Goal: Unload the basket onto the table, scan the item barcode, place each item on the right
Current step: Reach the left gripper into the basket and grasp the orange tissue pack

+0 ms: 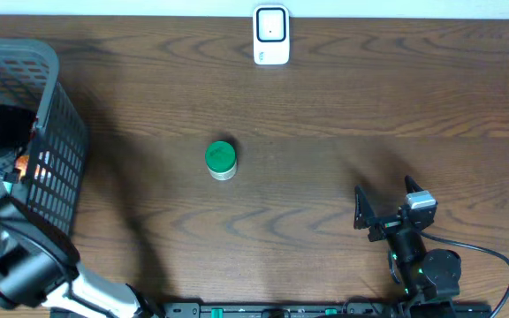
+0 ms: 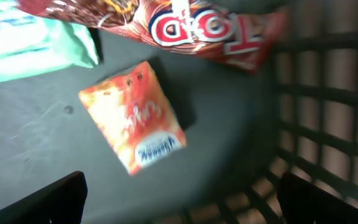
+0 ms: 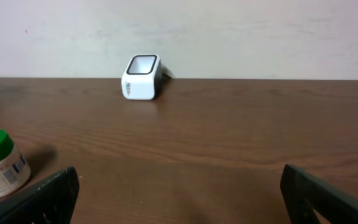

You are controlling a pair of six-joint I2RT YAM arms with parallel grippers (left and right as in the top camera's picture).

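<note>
Left gripper (image 2: 182,205) spread, probably over orange packet (image 2: 132,118)

The place looked like a robotics test bench arranged as a small shop checkout. A white barcode scanner (image 1: 271,35) stood at the far edge of a dark wood-grain table (image 1: 343,106), in front of a plain pale wall (image 3: 241,31). A grey plastic shopping basket (image 1: 64,132) at the left held retail goods, among them an orange snack packet (image 2: 132,117) and a red printed bag (image 2: 191,25). A green-lidded jar (image 1: 221,160) stood on the table. A black robot arm (image 1: 418,261) with its cable sat at the near edge.
</note>
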